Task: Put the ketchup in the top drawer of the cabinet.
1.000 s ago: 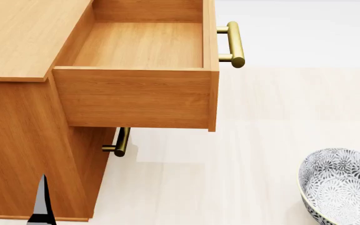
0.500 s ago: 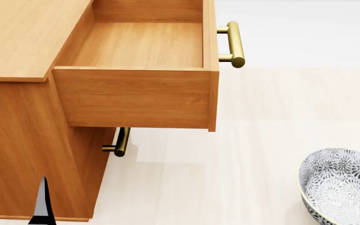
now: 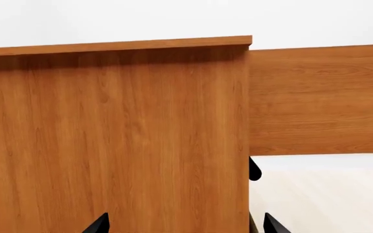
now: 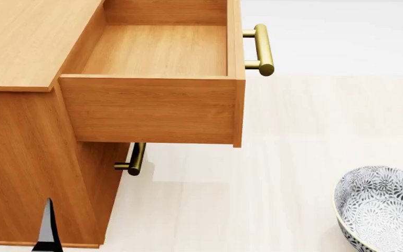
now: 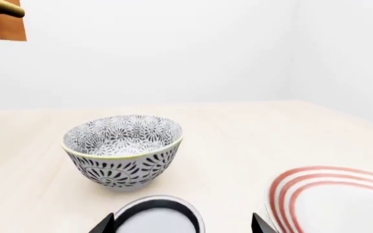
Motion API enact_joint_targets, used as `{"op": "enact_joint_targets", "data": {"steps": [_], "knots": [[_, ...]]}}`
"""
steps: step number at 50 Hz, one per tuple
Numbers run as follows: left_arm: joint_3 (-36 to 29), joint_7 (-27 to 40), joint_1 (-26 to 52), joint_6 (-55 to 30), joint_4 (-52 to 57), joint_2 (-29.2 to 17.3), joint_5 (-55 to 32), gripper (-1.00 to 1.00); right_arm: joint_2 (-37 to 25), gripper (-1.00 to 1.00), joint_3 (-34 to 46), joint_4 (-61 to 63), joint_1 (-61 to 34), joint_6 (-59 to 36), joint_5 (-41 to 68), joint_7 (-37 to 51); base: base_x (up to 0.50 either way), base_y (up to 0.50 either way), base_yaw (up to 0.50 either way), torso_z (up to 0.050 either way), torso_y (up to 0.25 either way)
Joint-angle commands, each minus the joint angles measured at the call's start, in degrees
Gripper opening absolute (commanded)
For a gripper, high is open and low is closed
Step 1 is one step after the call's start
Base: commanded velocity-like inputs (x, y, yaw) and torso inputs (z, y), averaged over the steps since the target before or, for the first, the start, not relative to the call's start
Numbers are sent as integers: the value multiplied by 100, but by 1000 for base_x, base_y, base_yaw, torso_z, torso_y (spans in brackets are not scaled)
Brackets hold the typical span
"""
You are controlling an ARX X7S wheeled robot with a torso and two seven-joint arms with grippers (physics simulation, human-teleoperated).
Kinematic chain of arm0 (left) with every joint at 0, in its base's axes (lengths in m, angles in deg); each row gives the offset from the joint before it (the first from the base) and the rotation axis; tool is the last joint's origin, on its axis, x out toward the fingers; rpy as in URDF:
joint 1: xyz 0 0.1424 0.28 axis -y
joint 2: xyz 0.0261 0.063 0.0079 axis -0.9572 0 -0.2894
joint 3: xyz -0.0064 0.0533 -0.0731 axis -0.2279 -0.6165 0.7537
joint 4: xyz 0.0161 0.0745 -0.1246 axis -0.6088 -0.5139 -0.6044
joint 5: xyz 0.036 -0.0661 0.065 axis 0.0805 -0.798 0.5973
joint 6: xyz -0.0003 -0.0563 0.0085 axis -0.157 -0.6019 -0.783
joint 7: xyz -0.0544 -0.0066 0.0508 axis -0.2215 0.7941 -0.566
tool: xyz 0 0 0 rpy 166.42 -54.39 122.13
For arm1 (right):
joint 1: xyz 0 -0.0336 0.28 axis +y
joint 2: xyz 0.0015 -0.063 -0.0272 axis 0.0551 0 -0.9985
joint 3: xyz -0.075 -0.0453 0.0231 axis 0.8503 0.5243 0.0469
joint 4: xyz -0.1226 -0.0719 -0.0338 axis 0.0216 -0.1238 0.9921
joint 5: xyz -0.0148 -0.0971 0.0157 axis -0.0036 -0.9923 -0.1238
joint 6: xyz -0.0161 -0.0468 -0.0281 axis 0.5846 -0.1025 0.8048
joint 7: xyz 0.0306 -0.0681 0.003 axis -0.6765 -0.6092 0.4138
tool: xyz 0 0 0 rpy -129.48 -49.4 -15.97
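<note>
The cabinet point(image 4: 27, 157) stands at the left in the head view. Its top drawer point(image 4: 152, 107) is pulled out and empty, with its brass handle point(image 4: 260, 50) at the front. In the right wrist view a round silver lid with a dark rim point(image 5: 157, 219) lies low between my right gripper's point(image 5: 181, 226) spread fingertips; this is the ketchup, and its label is hidden. The fingertips do not touch it. My left gripper point(image 3: 186, 224) is open and empty, facing the cabinet's side point(image 3: 109, 136). One left fingertip point(image 4: 48, 227) shows in the head view. The right gripper is out of the head view.
A grey-white patterned bowl point(image 5: 123, 148) stands just beyond the can and shows at the head view's lower right point(image 4: 383, 207). A white plate with red rings point(image 5: 332, 199) lies beside the can. The lower drawer's brass handle point(image 4: 135, 159) sticks out under the open drawer.
The left fingertip in the head view has dipped very slightly. Nothing else has moved.
</note>
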Motion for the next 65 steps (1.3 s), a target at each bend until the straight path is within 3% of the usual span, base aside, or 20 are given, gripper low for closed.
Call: {"op": "enact_joint_targets", "data": {"steps": [1, 20, 65], "knots": [[-3, 20, 4, 36, -56, -16, -25, 100, -11, 100, 174, -156, -33, 83, -205, -11, 0, 0, 0, 0, 0], [-31, 37, 10, 132, -175, -32, -57, 100, 7, 100, 314, 373, 71, 48, -61, -19, 0, 0, 0, 0, 0], [-62, 122, 92, 148, -272, -91, -148, 100, -83, 100, 482, -453, -255, 150, -329, 265, 0, 0, 0, 0, 0]]}}
